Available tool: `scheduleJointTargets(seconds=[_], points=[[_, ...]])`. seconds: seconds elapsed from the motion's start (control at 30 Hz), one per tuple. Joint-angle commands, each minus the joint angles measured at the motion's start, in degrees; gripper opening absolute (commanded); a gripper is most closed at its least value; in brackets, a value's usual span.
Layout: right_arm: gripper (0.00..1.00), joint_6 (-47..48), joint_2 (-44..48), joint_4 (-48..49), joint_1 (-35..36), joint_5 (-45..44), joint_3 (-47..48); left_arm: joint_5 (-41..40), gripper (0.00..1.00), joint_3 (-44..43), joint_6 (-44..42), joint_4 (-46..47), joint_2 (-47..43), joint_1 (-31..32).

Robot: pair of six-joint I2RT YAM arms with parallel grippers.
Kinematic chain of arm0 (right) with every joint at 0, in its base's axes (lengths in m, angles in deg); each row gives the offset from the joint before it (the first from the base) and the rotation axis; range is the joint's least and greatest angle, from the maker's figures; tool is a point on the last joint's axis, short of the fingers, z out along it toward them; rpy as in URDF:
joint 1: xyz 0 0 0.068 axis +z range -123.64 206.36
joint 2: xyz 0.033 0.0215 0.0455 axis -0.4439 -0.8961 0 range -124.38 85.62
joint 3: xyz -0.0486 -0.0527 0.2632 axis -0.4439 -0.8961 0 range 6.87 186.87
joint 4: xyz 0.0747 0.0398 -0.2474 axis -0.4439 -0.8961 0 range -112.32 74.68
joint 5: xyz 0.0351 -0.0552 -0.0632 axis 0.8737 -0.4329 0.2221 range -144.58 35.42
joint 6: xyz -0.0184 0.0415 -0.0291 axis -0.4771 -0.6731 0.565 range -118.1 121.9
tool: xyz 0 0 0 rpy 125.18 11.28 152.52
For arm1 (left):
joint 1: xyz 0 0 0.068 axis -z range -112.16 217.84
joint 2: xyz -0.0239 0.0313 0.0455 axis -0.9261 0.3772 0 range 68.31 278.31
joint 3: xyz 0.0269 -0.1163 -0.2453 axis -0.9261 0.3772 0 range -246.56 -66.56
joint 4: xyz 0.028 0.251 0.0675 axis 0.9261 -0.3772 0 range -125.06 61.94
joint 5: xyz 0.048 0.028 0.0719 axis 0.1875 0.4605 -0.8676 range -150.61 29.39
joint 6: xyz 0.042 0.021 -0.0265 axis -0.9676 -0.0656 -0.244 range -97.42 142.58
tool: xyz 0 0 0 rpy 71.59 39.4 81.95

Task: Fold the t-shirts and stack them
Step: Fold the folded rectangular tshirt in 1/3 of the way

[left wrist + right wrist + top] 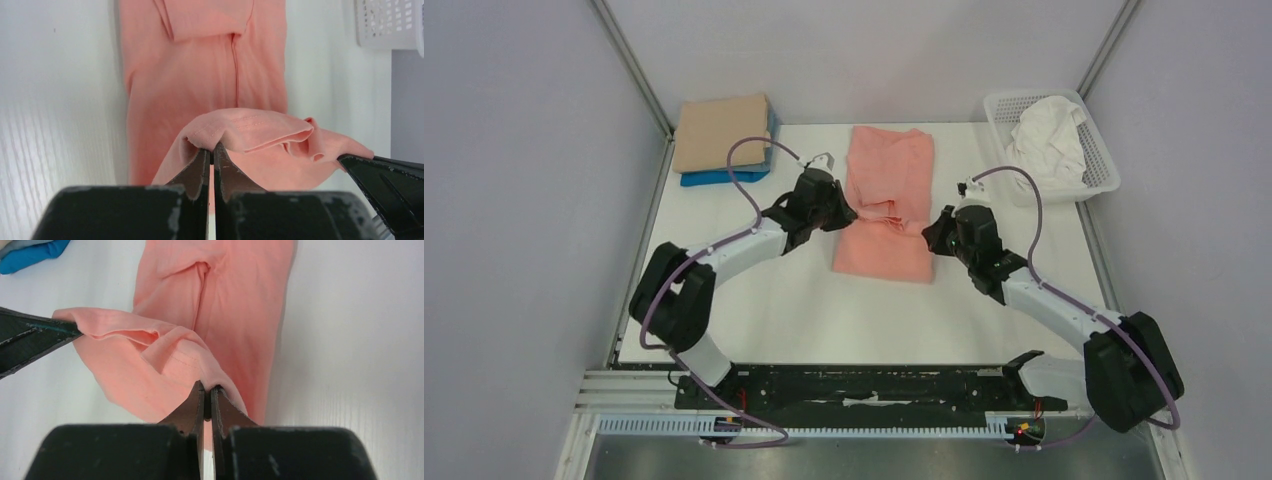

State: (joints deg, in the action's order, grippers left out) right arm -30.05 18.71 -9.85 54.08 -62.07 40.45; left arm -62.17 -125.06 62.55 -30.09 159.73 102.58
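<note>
Salmon-pink t-shirt [886,200]: mid-table, already narrowed to a long strip running away from the arm bases. A stitched edge is lifted at mid-length and bunched between the arms; the rest lies flat.

Left gripper [849,213]: fingers pressed together, pinching the left end of that raised edge. Right gripper [931,228]: same, pinching the right end.

Step, as I judge it: crosswise fold, halving the strip. The next move needs both arms travelling together with the edge kept taut, laying it square on the flat part, then letting go.

Count:
- T-shirts, 5: 1 salmon-pink; 1 tan t-shirt [719,130] folded on 1 grey-blue and 1 bright blue t-shirt [724,178], far left; 1 white t-shirt [1044,135] crumpled in the basket [1104,180], far right.
- Baskets: 1.
- Grippers: 2.
</note>
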Motion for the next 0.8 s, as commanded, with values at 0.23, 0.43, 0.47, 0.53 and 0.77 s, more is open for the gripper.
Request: scheduleJointTargets(seconds=[0.23, 0.43, 0.47, 0.53, 0.77], points=[[0.00, 7.0, -16.6, 8.7, -6.5, 9.8, 12.4, 5.9, 0.02, -17.3, -5.9, -4.5, 16.1, -6.0], [0.03, 6.4, -23.1, 9.9, -8.8, 11.5, 14.9, 10.1, 0.02, -21.1, -4.8, -5.5, 22.6, -8.0], [0.04, 6.5, -24.4, 10.3, -9.2, 11.4, 15.2, 9.7, 0.02, -21.4, -4.4, -5.6, 23.3, -8.2], [0.09, 6.5, -27.1, 11.0, -9.9, 9.9, 16.5, 8.4, 0.03, -22.0, -4.1, -5.9, 24.6, -8.7], [0.65, 7.9, -31.4, 9.0, -11.1, 8.6, 21.8, 7.2, 0.78, -27.5, -3.7, -9.4, 25.8, -9.4]])
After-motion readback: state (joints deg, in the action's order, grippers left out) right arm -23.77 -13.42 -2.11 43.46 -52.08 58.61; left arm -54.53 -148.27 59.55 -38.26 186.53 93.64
